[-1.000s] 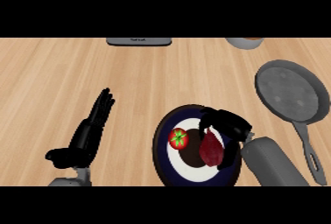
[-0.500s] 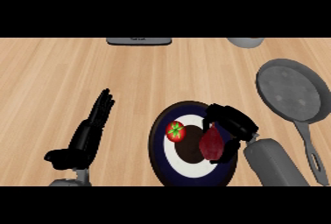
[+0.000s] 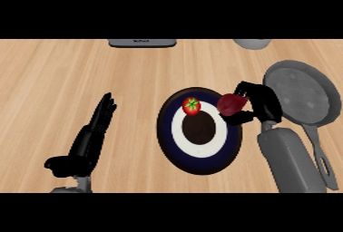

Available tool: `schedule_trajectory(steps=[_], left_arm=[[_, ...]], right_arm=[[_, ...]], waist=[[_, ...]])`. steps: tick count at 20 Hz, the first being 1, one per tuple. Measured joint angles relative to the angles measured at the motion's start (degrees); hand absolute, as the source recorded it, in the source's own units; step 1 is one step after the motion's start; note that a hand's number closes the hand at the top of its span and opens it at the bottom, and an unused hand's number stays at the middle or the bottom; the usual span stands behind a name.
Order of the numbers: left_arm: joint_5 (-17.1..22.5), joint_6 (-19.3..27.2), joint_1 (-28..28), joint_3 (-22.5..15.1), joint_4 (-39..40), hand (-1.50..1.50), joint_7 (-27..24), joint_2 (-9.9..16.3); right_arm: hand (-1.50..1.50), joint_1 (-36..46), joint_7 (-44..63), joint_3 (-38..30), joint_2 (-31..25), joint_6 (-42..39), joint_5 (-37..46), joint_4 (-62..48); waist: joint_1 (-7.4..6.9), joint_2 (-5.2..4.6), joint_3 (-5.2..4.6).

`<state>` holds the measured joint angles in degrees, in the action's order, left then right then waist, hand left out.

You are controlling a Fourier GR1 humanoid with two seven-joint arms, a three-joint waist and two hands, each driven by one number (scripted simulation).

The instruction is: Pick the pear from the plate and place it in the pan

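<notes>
1. The left hand (image 3: pixel 84 145) rests on the wooden counter (image 3: pixel 80 77) at the lower left, fingers straight and relaxed, holding nothing.
2. Right of it lies a dark blue plate (image 3: pixel 231 149) with a white ring and a dark centre; a small red tomato (image 3: pixel 192 105) with a green top sits on its far part.
3. At the plate's upper right rim, the right hand (image 3: pixel 260 103) has its fingers curled round the dark red pear (image 3: pixel 231 103), which sits above the plate's edge, between the tomato and the pan.
4. The grey pan (image 3: pixel 305 97) lies just right of that hand, its handle running toward the lower right.
5. Farthest off, a dark flat object (image 3: pixel 143 42) and a grey vessel (image 3: pixel 252 43) show at the top edge.
</notes>
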<state>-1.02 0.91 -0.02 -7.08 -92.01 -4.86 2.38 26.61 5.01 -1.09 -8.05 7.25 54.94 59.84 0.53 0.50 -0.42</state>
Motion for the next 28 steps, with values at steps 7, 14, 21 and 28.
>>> schedule_trajectory(steps=[7,14,21,28], left_arm=[[-0.39,0.25,-0.84,-0.43,0.83,0.00,0.08,-0.59],[-0.60,0.27,-1.89,-0.49,1.79,0.00,-0.63,-1.07],[-0.07,-0.58,-1.23,0.44,2.46,0.00,-1.66,-0.47],[-0.23,-0.56,0.13,-0.38,0.35,0.00,-1.04,-0.88]], right_arm=[[1.50,10.01,30.11,-0.26,5.59,10.31,14.49,4.15],[1.50,15.83,45.43,-2.65,6.55,16.89,20.05,2.84],[1.50,14.32,44.35,-7.96,2.43,22.86,19.25,1.29],[1.50,10.99,39.48,-12.22,-5.80,30.42,21.26,-5.32]], waist=[[-0.71,-0.04,0.13],[-1.03,-0.47,0.34],[-0.89,-0.57,0.40],[-1.20,-0.68,0.45]])
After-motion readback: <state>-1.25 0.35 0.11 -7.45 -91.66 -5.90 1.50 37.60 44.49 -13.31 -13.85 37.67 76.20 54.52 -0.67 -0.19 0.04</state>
